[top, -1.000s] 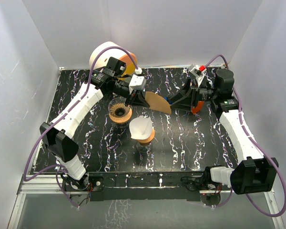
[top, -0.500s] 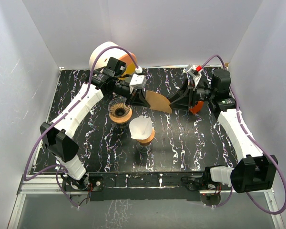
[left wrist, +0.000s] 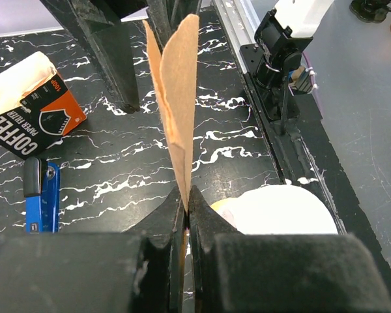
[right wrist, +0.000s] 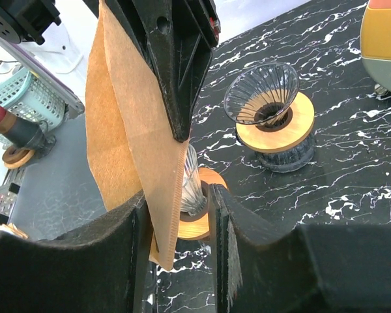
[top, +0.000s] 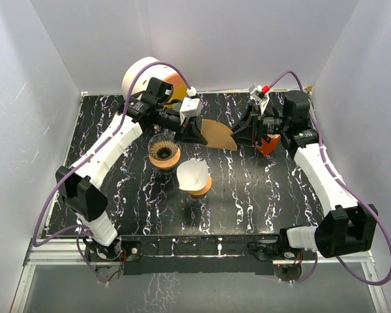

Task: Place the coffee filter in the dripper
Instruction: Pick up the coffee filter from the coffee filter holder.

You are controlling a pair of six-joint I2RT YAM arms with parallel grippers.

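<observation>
My left gripper (top: 194,129) is shut on a brown paper coffee filter (top: 217,135) and holds it above the back middle of the table. In the left wrist view the filter (left wrist: 176,111) stands edge-on from the closed jaws (left wrist: 186,195). My right gripper (top: 241,134) is open, its jaws standing either side of the filter's free edge (right wrist: 127,130). An empty glass dripper on a wooden ring (top: 163,150) stands below and to the left; it also shows in the right wrist view (right wrist: 267,104). A second dripper (top: 194,176) holds a white filter.
A large white and orange cylinder (top: 146,75) stands at the back left corner. An orange object (top: 268,144) lies under my right arm. A coffee filter box (left wrist: 32,111) and a blue tool (left wrist: 39,195) lie on the black marbled table (top: 260,195). White walls enclose three sides.
My right gripper has moved left to the filter and its jaws now stand around the filter's edge. My left gripper has shifted slightly right and back, still holding the filter.
</observation>
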